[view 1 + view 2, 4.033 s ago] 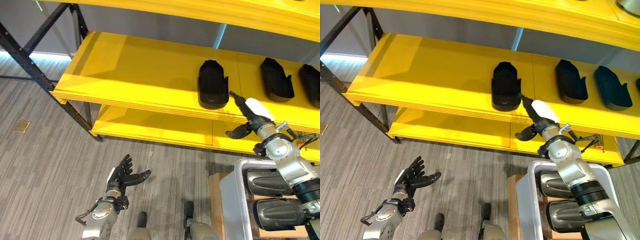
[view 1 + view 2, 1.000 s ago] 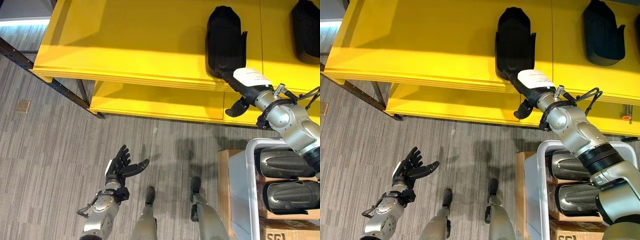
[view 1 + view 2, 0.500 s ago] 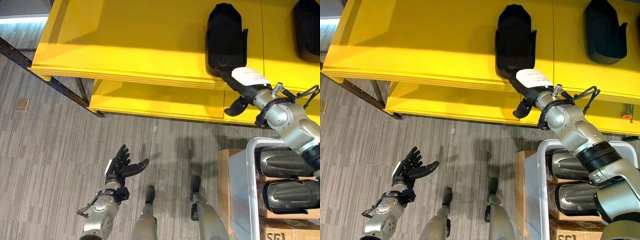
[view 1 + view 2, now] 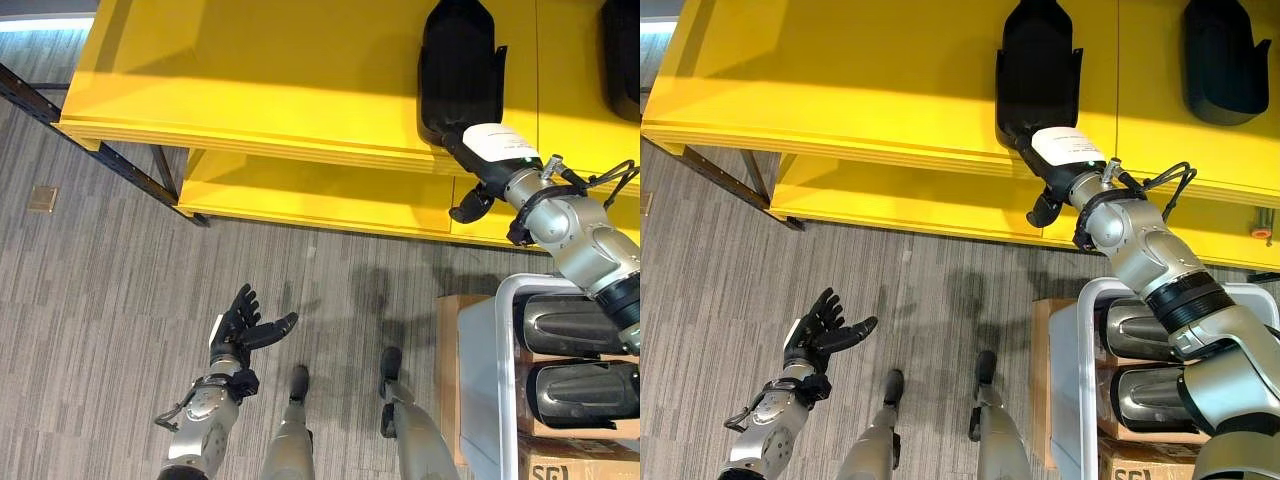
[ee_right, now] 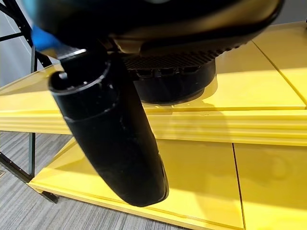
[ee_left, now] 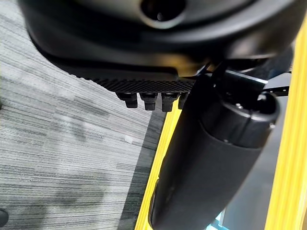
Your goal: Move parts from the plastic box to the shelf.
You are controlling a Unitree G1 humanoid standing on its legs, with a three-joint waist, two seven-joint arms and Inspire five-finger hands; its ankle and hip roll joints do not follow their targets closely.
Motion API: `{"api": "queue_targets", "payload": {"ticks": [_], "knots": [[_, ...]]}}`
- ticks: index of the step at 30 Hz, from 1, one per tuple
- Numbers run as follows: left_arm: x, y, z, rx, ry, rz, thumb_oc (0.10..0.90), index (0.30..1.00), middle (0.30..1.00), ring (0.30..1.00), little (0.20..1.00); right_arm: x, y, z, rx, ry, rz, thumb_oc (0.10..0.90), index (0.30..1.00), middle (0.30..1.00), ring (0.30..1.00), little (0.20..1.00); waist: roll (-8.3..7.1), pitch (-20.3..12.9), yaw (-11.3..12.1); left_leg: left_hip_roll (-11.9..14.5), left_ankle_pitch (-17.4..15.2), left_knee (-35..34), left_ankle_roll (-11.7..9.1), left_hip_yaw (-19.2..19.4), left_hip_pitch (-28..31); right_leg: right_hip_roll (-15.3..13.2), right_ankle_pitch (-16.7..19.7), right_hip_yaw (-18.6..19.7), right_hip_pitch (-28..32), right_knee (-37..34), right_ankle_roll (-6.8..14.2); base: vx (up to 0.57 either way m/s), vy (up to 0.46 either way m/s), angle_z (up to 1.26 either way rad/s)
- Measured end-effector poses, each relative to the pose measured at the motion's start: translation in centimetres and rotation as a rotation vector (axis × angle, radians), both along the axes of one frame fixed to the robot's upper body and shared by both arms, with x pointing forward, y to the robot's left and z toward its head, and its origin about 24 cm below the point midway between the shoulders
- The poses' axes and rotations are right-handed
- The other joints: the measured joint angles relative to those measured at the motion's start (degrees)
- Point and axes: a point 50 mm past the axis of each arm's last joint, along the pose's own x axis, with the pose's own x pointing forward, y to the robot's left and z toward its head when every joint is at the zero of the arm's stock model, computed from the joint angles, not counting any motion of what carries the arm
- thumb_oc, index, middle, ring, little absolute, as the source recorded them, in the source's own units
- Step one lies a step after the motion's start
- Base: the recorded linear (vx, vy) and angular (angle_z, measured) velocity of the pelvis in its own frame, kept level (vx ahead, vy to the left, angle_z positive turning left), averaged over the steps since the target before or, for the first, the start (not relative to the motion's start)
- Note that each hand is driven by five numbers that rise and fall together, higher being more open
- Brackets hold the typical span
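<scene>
Reaching up to the front edge of the yellow shelf [image 4: 250, 90], the right hand [image 4: 1065, 160] has its straight fingers against the near end of a black part [image 4: 1038, 70] that lies on the shelf's upper board, close to that front edge; the thumb [image 4: 1044, 211] hangs down in front of the edge, apart from the part, so the hand is spread and grips nothing. In the right wrist view the fingertips [image 5: 163, 72] meet the part's dark rounded end just above the shelf's front lip. A second black part [image 4: 1225, 55] lies farther along the same board toward its right end. Two grey parts [image 4: 575, 325] lie in the white plastic box [image 4: 480, 370] at the lower right. Low over the grey carpet [image 4: 90, 300], the left hand [image 4: 240, 325] is held palm inward with fingers spread wide, empty.
</scene>
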Motion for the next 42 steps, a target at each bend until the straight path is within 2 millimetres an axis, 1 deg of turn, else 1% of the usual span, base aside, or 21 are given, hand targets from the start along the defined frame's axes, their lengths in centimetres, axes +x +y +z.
{"api": "queue_targets", "payload": {"ticks": [7,9,14,22,25,29,36,42], "knots": [[0.3,0.0,0.4,-0.002,-0.020,0.007,0.900,1.000,1.000,1.000,1.000,0.4,-0.8,0.4,0.006,-0.007,-0.043,0.900,1.000,1.000,1.000,1.000,0.03,0.0,1.1,0.4,0.4,0.0,-0.3,-0.3,-0.9,0.3,-0.3,-0.3,-1.2,1.1,-0.4,0.00,-0.002,0.01],[0.3,0.0,0.5,-0.003,-0.021,0.006,0.900,1.000,1.000,1.000,1.000,0.5,-0.9,0.3,0.011,-0.005,-0.050,0.900,1.000,1.000,1.000,1.000,0.04,0.0,1.1,0.4,0.4,0.0,-0.4,-0.5,-1.0,0.3,-0.4,-0.4,-1.3,1.4,-0.6,0.00,-0.004,0.02],[0.5,0.0,0.7,-0.003,-0.033,0.008,0.900,1.000,1.000,1.000,1.000,0.8,-0.6,1.3,0.025,-0.045,-0.050,0.900,1.000,1.000,1.000,1.000,0.05,0.0,1.1,0.5,1.0,0.0,-0.6,-0.6,-2.6,0.2,-0.6,-0.5,-3.6,2.8,-0.8,0.00,0.000,0.00],[0.5,0.1,0.8,-0.003,-0.048,0.014,0.900,1.000,1.000,1.000,1.000,1.3,-1.0,1.5,0.019,-0.052,-0.086,0.900,1.000,1.000,1.000,1.000,0.32,0.2,1.3,0.7,1.4,0.0,-0.9,-1.2,-3.0,0.3,-1.3,-0.9,-4.5,4.4,-1.3,0.00,-0.004,0.02],[0.5,0.1,0.9,-0.004,-0.052,0.018,0.900,1.000,1.000,1.000,1.000,1.4,-0.8,2.3,0.021,-0.083,-0.080,0.900,1.000,1.000,1.000,1.000,0.41,0.2,1.4,0.9,1.8,0.0,-1.1,-1.3,-4.1,0.3,-1.8,-1.0,-6.3,6.0,-1.7,0.00,0.000,0.00],[0.5,0.2,1.0,-0.005,-0.054,0.019,0.900,1.000,1.000,1.000,1.000,1.5,-0.9,2.7,0.014,-0.091,-0.090,0.900,1.000,1.000,1.000,1.000,0.47,0.3,1.5,1.2,1.9,0.0,-1.3,-1.5,-4.6,0.4,-2.2,-1.3,-7.1,6.9,-2.1,0.00,-0.007,0.01],[0.5,0.3,1.0,-0.038,-0.060,0.037,0.900,1.000,1.000,1.000,1.000,1.9,-1.2,4.3,0.012,-0.138,-0.125,0.900,1.000,1.000,1.000,1.000,0.49,0.3,2.7,1.5,2.4,0.0,-1.7,-1.9,-6.1,0.4,-3.3,-1.5,-10.0,10.0,-2.8,0.00,-0.002,0.01],[0.5,0.4,1.2,-0.037,-0.073,0.041,0.900,1.000,1.000,1.000,1.000,2.1,-1.5,4.6,0.022,-0.153,-0.144,0.900,1.000,1.000,1.000,1.000,0.51,0.3,2.8,1.5,2.6,0.0,-1.7,-2.4,-6.8,0.4,-3.5,-1.8,-10.9,10.7,-2.9,0.00,-0.001,0.02]]}}
